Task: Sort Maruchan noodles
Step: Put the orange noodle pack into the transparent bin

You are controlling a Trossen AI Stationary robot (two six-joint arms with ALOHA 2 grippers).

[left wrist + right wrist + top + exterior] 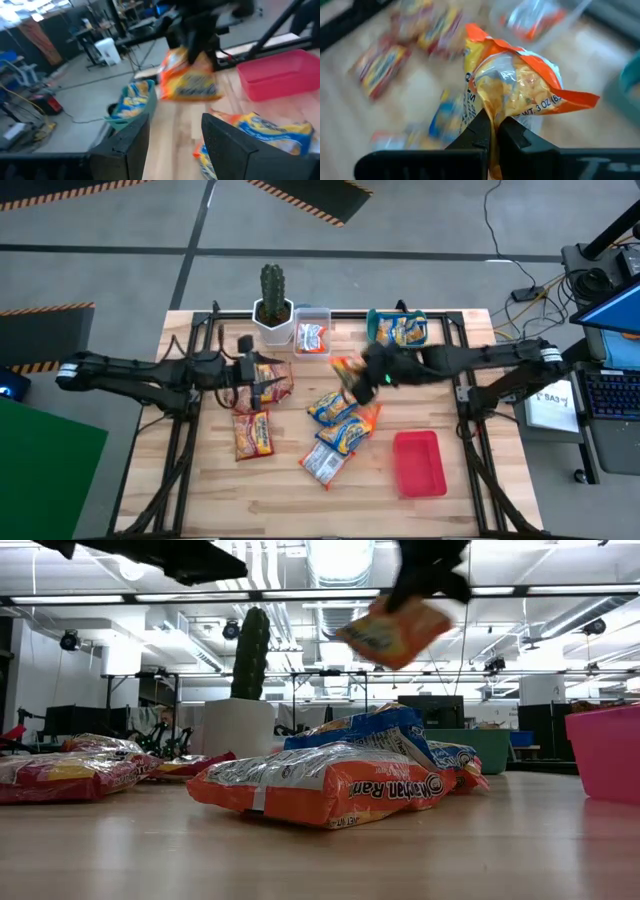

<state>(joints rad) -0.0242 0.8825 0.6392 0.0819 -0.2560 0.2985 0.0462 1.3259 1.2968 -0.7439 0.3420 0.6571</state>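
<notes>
My right gripper [366,376] is shut on an orange Maruchan packet [393,634], which it holds high above the table's middle. Below it, several more packets lie in a loose pile: blue-and-yellow [335,408], orange [330,790] and silvery white [322,464]. Red packets [252,433] lie flat on the table's left part, under and beside my left gripper [268,387]. That gripper is open, raised above them, and has nothing between its fingers [127,145]. My right gripper pinches the orange packet by a gathered bit of wrapper at one edge [495,116] between its two fingers. The fingers slant down from the table's right side. The packet hangs tilted below them [393,634], lifted clear of the pile.
A teal bin [372,326] at the far right holds blue-and-yellow packets. A clear tub [312,314] with one packet stands beside a cactus in a white pot [272,310] at the far edge. A red tray [418,463] lies near the front right.
</notes>
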